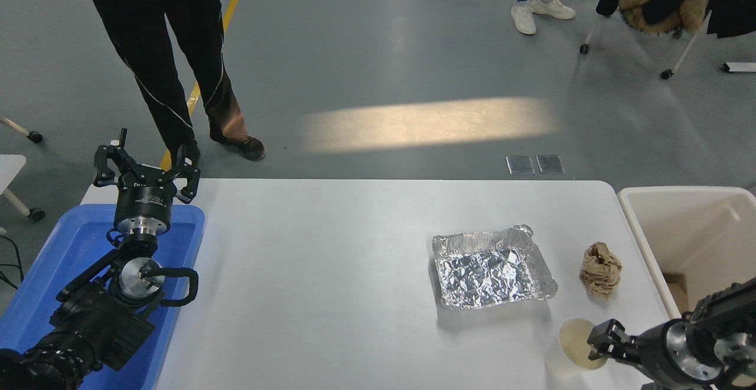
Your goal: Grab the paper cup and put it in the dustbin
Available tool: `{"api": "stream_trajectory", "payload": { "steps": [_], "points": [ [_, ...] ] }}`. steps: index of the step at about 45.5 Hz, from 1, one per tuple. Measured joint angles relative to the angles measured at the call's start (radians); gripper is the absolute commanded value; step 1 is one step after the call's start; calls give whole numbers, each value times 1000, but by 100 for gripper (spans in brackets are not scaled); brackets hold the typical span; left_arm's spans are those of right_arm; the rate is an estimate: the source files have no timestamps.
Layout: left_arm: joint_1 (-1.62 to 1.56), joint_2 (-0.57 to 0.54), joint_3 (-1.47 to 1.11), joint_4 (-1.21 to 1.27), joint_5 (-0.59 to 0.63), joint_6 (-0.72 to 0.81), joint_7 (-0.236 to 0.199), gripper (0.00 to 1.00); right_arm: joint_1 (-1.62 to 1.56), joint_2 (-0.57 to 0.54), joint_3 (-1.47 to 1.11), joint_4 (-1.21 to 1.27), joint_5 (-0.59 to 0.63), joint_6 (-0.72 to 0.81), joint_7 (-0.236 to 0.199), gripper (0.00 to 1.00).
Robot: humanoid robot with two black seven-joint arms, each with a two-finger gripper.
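My right claw (596,343) comes in from the table's near right corner, pointing left; its fingertips sit over the right part of the cup's rim, and I cannot tell how far they are parted or whether they grip anything; the cup (574,345) stands upright near the table's (331,272) near edge, by the right corner, its cream inside showing. Just beyond the cup, toward the right edge, lies a crumpled brown paper ball (600,269); left of the ball, apart from it, rests a foil tray (492,267), open side up. The bin (685,230) stands off the table's right edge, close against it; a brown scrap shows at its bottom, partly hidden by my right arm. My left claw (147,168) is parked over the far left corner, its fingers spread wide and holding nothing; below its arm a blue tray (59,254) lies along the left edge. Beyond the far edge a person in dark trousers (171,59) stands on the grey floor; white shoes (534,12) and a chair (655,0) show at the far right.
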Motion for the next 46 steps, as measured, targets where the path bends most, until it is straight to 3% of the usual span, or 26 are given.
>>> {"api": "stream_trajectory", "payload": {
  "steps": [16,30,37,46],
  "points": [
    [0,0,0,0,0,0,0,99,3,3,29,7,3,-58,-1,0],
    [-1,0,0,0,0,-1,0,99,255,-45,-81,121,2,-20,-17,0],
    [-1,0,0,0,0,-1,0,99,501,-54,-192,154,3,121,-21,0],
    [-1,0,0,0,0,-1,0,99,882,-30,-307,172,5,416,-19,0]
  ]
}}
